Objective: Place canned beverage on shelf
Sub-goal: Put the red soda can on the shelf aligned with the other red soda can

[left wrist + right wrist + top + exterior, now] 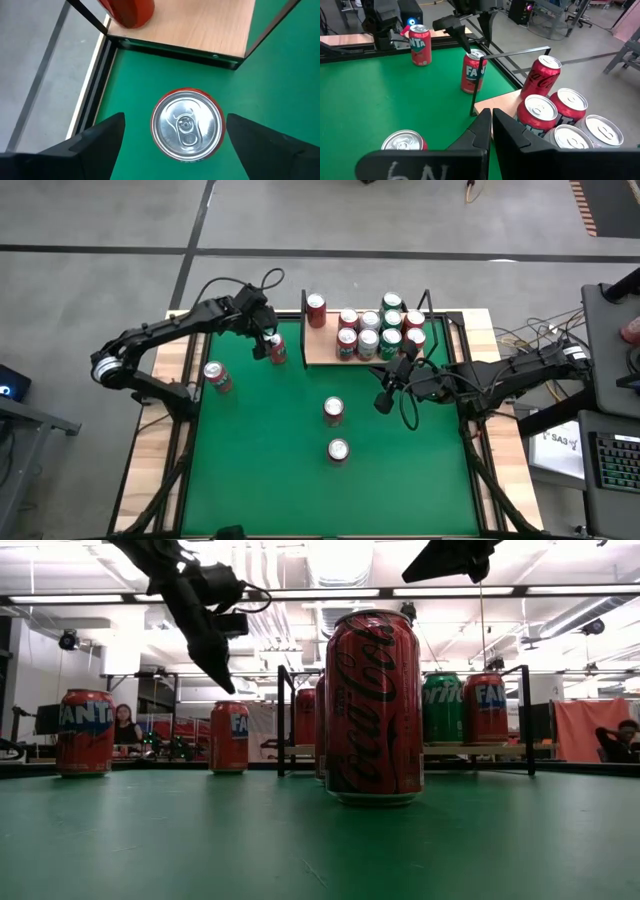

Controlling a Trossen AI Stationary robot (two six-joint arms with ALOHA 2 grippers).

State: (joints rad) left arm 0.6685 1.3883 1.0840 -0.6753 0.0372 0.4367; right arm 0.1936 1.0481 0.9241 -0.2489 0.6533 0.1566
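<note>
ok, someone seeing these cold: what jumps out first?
The cluster of red, silver and green cans packed on the right half of the shelf at the table's far edge. Next, the left gripper, fingers spread, poised directly above a red Fanta can standing on the green felt beside the shelf's left end. The right gripper waits shut, in front of the shelf.

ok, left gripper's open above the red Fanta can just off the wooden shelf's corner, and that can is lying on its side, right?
Not quite. The left gripper is open above the red Fanta can, just off the light wooden shelf, but the can stands upright: the left wrist view looks straight down on its silver lid, and the right wrist view shows it standing on the green felt.
</note>
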